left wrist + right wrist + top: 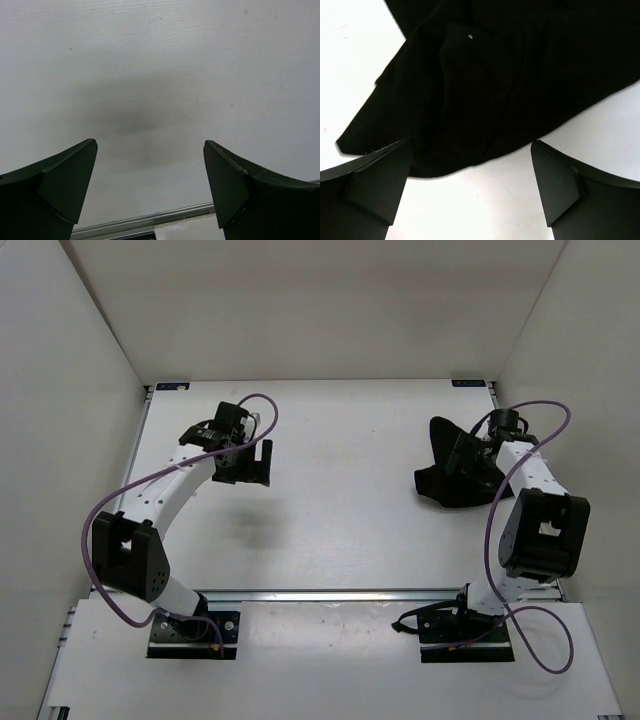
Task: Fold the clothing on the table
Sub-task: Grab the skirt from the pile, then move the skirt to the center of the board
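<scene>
Clothing point(445, 480) bunched at the right of the table point(340, 460) tapers toward the far edge, with open room to its left; I see left gripper point(150, 145) and right gripper point(472, 145) released.

White arms point(170, 490), black joints point(135, 555) (seemingly purple cables point(87, 545)).

Plain white walls point(320, 300) close in on three sides, lit evenly by soft light with faint shadows

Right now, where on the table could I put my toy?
The middle of the table is bare, between the left gripper and the clothing. The far strip by the back wall too. Crowded on the right, where the right gripper hovers over the clothing.
</scene>
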Robot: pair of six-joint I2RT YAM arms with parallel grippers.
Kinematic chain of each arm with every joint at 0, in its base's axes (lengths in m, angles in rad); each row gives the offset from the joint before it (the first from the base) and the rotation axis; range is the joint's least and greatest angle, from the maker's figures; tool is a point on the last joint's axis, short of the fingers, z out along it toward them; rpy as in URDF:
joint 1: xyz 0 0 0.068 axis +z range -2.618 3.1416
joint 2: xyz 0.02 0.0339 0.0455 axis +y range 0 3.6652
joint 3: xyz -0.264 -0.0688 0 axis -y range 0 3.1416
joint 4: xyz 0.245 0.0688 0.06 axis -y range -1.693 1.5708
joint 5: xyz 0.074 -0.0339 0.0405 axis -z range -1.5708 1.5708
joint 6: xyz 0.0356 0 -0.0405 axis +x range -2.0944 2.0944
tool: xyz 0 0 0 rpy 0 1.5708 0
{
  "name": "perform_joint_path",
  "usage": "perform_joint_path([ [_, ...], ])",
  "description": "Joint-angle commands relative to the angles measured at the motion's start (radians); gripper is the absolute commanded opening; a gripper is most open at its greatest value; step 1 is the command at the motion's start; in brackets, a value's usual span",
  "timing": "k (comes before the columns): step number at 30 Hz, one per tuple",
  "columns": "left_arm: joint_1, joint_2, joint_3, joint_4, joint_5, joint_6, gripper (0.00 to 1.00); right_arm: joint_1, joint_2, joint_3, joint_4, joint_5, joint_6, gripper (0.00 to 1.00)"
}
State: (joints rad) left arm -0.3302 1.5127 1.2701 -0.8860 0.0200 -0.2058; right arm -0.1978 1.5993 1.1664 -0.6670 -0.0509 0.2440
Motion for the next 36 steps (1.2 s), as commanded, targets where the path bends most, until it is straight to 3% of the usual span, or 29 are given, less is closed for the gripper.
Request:
perform_joint_path([
  [1, 0.01, -0.028, -0.021, 0.036, 0.04, -0.026, 0.98, -0.008, 0.047, 0.027, 0.082, 0.002, 0.018, 0.98],
  [8, 0.026, -0.009, -0.014, 0.022, 0.061, -0.027, 0.98, -0.006, 0.132, 0.047, 0.153, -0.023, 0.04, 0.74],
  [10, 0.031, -0.011, -0.014, 0.021, 0.058, -0.027, 0.99, 0.004, 0.148, 0.056, 0.161, -0.014, 0.043, 0.43],
  [11, 0.034, -0.006, -0.014, 0.021, 0.063, -0.029, 0.99, 0.0, 0.163, 0.07, 0.158, -0.004, 0.05, 0.19],
  [13, 0.04, -0.011, -0.028, 0.025, 0.066, -0.03, 0.99, 0.015, 0.175, 0.091, 0.138, 0.017, 0.049, 0.0],
  [21, 0.046, 0.021, -0.025, 0.045, 0.116, -0.014, 0.99, 0.113, 0.185, 0.33, 0.07, -0.056, -0.014, 0.0],
  [25, 0.051, 0.032, 0.006, 0.038, 0.133, 0.005, 0.98, 0.191, 0.166, 0.6, 0.07, -0.288, 0.004, 0.0],
  [27, 0.059, 0.029, 0.029, 0.022, 0.155, 0.006, 0.99, 0.262, 0.157, 0.781, 0.082, -0.389, -0.006, 0.0],
  [30, 0.098, 0.012, 0.066, 0.028, 0.214, 0.0, 0.99, 0.408, 0.139, 0.913, 0.134, -0.469, -0.014, 0.0],
  [33, 0.117, -0.031, 0.072, 0.047, 0.261, -0.012, 0.99, 0.463, 0.055, 0.868, 0.213, -0.522, 0.046, 0.0],
  [36, 0.112, -0.071, 0.069, 0.045, 0.253, -0.01, 0.99, 0.469, -0.074, 0.548, 0.325, -0.512, 0.098, 0.0],
])
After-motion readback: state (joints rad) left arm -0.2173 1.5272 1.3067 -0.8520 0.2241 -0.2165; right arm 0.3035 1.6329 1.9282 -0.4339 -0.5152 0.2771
